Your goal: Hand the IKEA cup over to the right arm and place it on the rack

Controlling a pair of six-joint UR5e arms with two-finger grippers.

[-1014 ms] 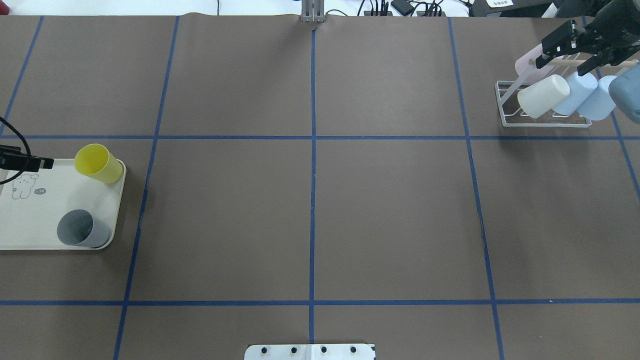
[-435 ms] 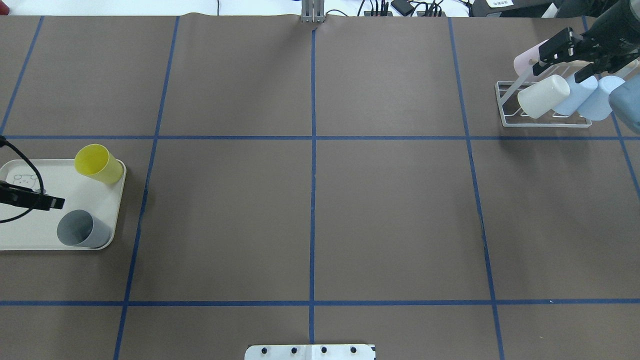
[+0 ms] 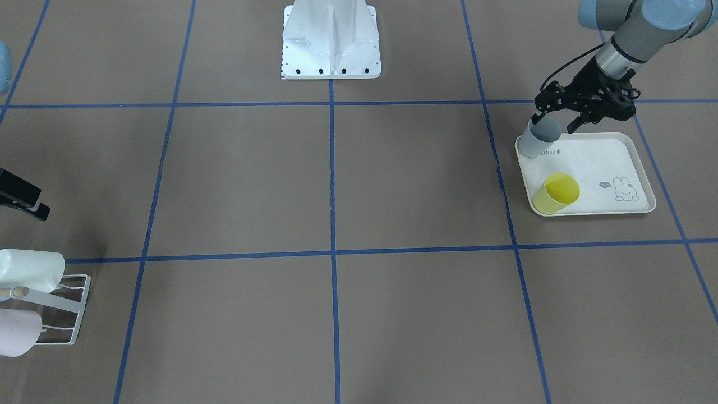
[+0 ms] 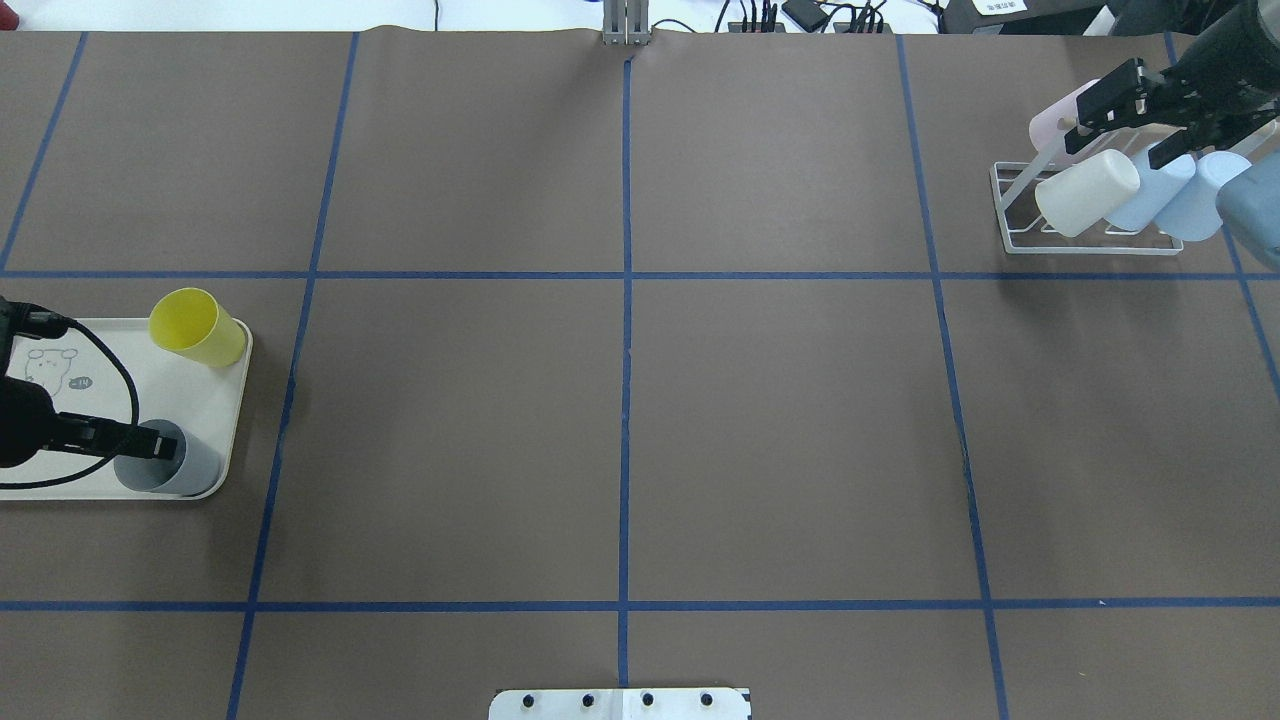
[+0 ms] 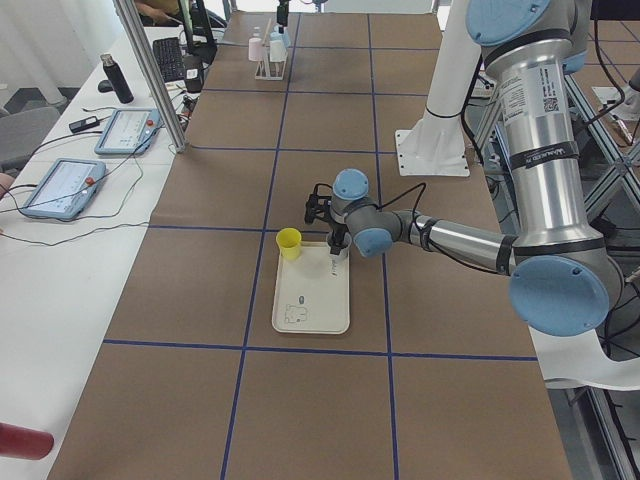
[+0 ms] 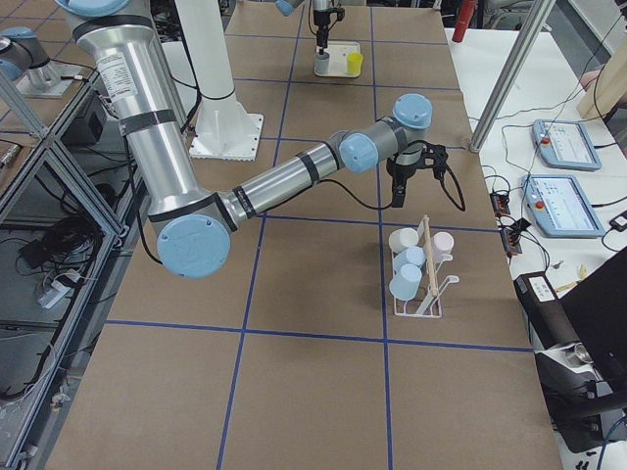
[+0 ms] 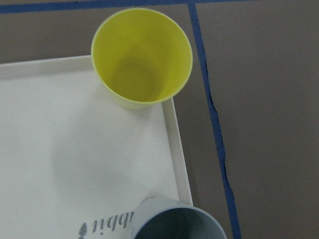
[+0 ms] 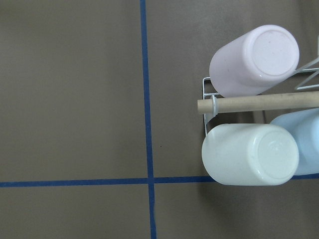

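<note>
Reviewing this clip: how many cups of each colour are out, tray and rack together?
Yellow cup: 1
Grey cup: 1
White cup: 1
Pink cup: 1
Light blue cups: 2
Total: 6

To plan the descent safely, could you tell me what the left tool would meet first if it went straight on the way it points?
Pointing down, the open left tool would likely first meet the rim of the grey plastic cup on the cream rabbit-print tray; depth is unclear.
</note>
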